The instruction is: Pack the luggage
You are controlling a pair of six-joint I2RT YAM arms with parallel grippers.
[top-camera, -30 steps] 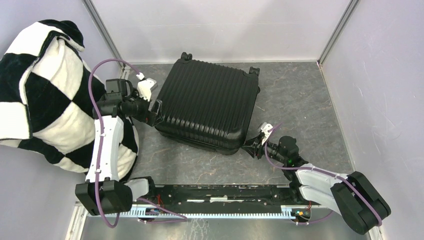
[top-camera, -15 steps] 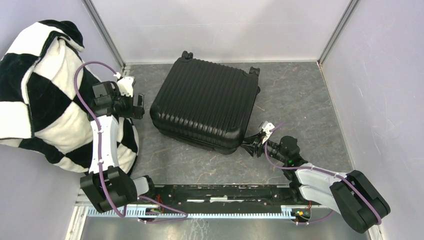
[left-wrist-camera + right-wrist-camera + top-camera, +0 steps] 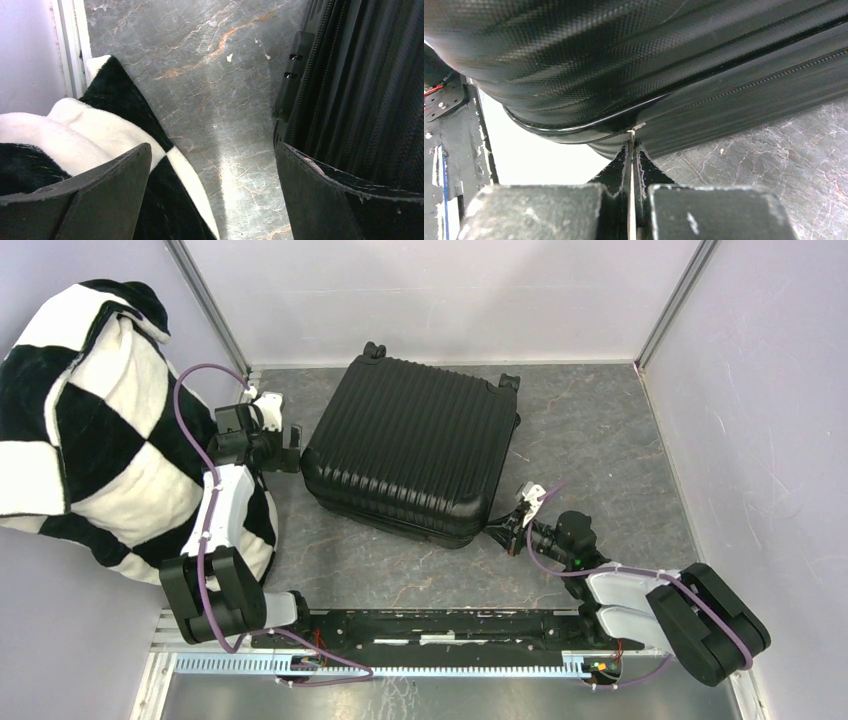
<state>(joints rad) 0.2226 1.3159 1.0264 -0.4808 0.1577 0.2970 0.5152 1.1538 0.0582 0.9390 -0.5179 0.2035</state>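
Note:
The black ribbed luggage (image 3: 410,445) lies shut and flat on the grey floor, wheels toward the back wall. My left gripper (image 3: 285,437) hangs open just left of it, holding nothing. In the left wrist view this gripper (image 3: 212,147) spans bare floor, with the luggage (image 3: 360,75) side on the right and the checkered blanket (image 3: 100,130) on the left. My right gripper (image 3: 510,530) is low at the luggage's near right corner. In the right wrist view the right gripper (image 3: 631,145) is shut on a thin metal zipper pull (image 3: 631,137) at the luggage (image 3: 624,50) seam.
The black-and-white checkered blanket (image 3: 90,440) is heaped against the left wall, beside the left arm. Pale walls enclose the floor at the back and both sides. The black base rail (image 3: 430,625) runs along the near edge.
My left gripper drew back from the luggage's left edge and stays open. My right gripper's jaws closed onto the thin zipper pull at the near right corner.

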